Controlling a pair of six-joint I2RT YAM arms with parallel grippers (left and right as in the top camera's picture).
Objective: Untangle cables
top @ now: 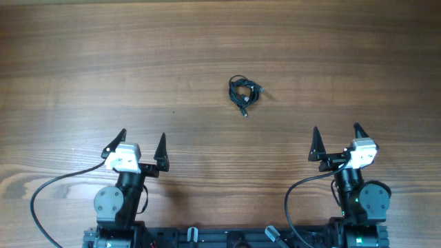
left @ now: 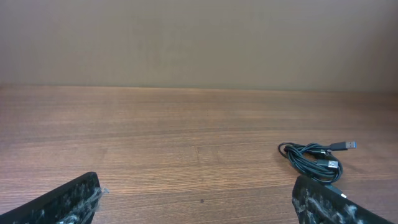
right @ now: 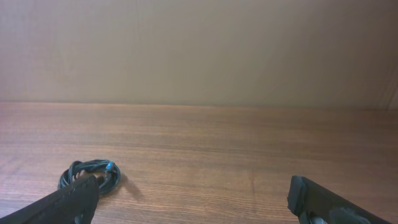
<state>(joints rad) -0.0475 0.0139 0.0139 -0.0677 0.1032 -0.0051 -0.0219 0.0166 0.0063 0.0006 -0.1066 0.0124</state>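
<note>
The cables (top: 244,92) lie as one small bunched coil of thin black cord, a little right of the table's middle, plugs sticking out of the bundle. In the left wrist view the cables (left: 313,159) sit at the right, just beyond the right fingertip. In the right wrist view the cables (right: 89,175) lie at the left, partly behind the left fingertip. My left gripper (top: 142,147) stands open near the front left, well short of the coil. My right gripper (top: 336,142) stands open near the front right, also apart from it. Nothing is between either pair of fingers.
The wooden table (top: 103,62) stretches wide around the coil. Thicker black arm cables (top: 52,189) loop by the arm bases at the front edge. A plain beige wall (left: 199,37) rises behind the table's far edge.
</note>
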